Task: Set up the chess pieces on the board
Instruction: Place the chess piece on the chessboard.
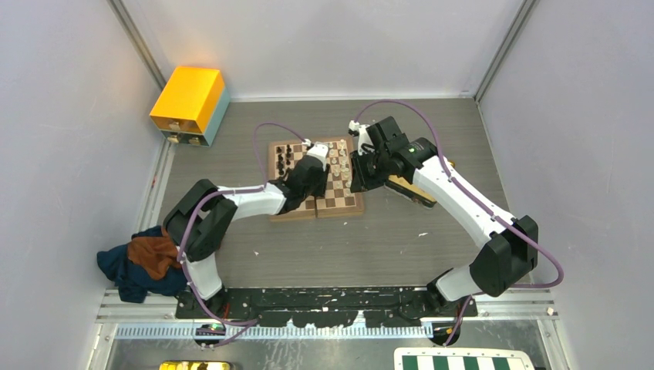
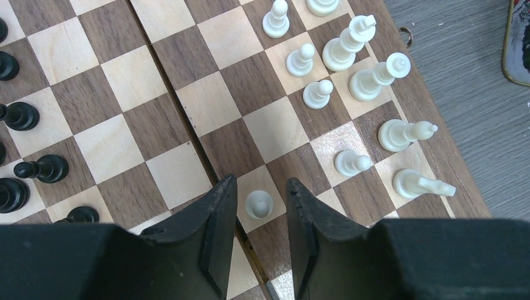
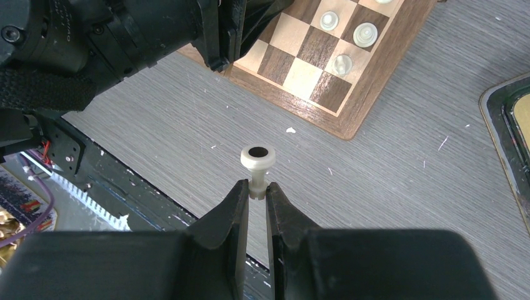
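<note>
Left gripper (image 2: 261, 187), jaws parted astride cream-white pawn (image 2: 259, 204) on brown wooden chessboard (image 2: 187, 106): skewed retreat may topple it. Right gripper (image 3: 257, 187) pinches cream piece (image 3: 257, 157).

Setting: robotics lab cell. Plain white panels (image 1: 62, 116) on metal posts (image 1: 136, 38) are enclosing a grey desk (image 1: 370, 247). A left arm (image 1: 231, 204) and a right arm (image 1: 463, 196) are standing bolted to a black plate (image 1: 324, 297) at its near edge, trailing purple cables (image 1: 401, 102). A yellow box (image 1: 189, 100) is sitting in the far corner.
</note>
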`<state>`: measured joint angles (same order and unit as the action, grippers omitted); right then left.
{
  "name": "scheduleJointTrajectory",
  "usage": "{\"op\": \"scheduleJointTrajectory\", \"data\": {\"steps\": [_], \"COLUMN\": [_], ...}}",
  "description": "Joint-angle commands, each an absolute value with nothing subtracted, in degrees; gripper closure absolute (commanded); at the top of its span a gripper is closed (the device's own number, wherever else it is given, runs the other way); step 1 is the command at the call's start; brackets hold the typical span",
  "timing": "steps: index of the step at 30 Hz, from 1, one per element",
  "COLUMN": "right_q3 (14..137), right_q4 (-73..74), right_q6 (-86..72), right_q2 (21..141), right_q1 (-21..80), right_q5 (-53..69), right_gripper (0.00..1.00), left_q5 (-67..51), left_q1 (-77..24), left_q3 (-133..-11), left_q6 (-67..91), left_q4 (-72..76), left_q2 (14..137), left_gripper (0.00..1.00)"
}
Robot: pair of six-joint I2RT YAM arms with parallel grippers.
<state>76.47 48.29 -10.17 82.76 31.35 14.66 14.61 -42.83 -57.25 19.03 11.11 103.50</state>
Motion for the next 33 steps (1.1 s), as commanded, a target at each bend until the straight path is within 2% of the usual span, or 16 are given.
{"op": "scheduleJointTrajectory", "data": {"steps": [1,9,15,27,33], "right_q3": [76.5,77.92,78.39,76.75,76.53], "right_q4": [47.3,48.16,49.21,47.41,46.56], "right_q6": [-9.31,-8.73,-7.8,-6.88,-6.68], "right_q2": [80.64,80.77,80.46,79.54,79.45], "right_q1": [31.04,31.02,31.05,31.11,31.06], "right_q5": [15.56,15.9,17.55,21.32,22.09], "right_gripper": [0.99,0.99,0.99,0.99,0.99], "left_q5": [17.22,20.02,21.02,7.73,0.4], "left_q1": [-43.46,-43.6,-43.59,-43.1,-42.15], "left_q3": [-58.35,-58.63,-60.63,-68.37,-70.05], "left_q6": [18.72,19.48,22.67,40.73,50.61], "left_q4": [14.94,12.16,4.79,-14.0,-16.66], "left_q2": [101.83,96.69,90.29,84.46,84.04], "left_gripper": [0.64,0.63,0.63,0.63,0.63]}}
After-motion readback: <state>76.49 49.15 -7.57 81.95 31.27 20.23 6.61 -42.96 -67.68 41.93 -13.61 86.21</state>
